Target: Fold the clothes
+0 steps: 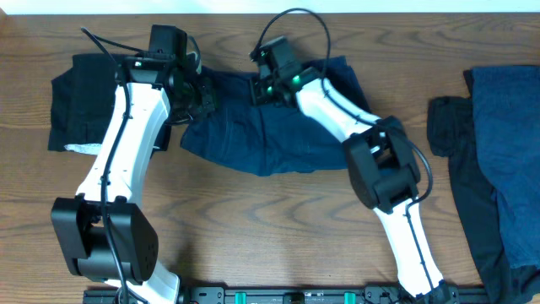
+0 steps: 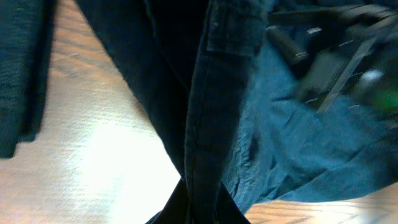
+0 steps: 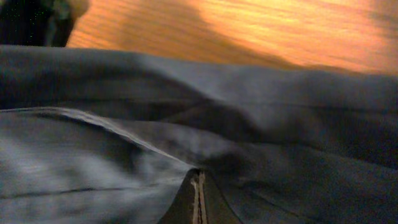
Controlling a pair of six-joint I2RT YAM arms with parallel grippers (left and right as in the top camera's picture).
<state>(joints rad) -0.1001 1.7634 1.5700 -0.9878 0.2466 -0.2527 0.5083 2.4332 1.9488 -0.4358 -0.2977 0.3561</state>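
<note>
**Step in hand:** folding the navy garment (image 1: pixel 253 143), which lies spread on the table (image 1: pixel 278 219) between my two arms.

**1. Grip status.** My left gripper (image 2: pixel 194 202) is clenched on a stitched seam of the garment. In the left wrist view the seam runs straight up from the fingertips. My right gripper (image 3: pixel 197 186) is also clamped, with blue cloth bunching just ahead of its tips. From overhead, both grips sit near the far edge of the garment. The left one is at its outer end and the right one is nearer the middle of that edge.

**2. Location of the work.** The bulk of the cloth lies on the near side of both sets of fingers, toward the arm bases. It rests on the table and is wrinkled.

**3. Procedure, in my judgement.**
- I keep the left grip held high and the right one low, near the table.
- I move the right grip outward to the garment's right end, while the left stays near the left end.
- I hold light tension between the two sets of fingers, because slack there would let the edge sag and crease.

**4. Cautions.**
- A black garment (image 1: pixel 76 101) lies just outboard of the left fingers, and I avoid dragging it along.
- The pile of dark clothes (image 1: pixel 498 169) lies well apart, outboard of the right fingers, and needs no allowance.
</note>
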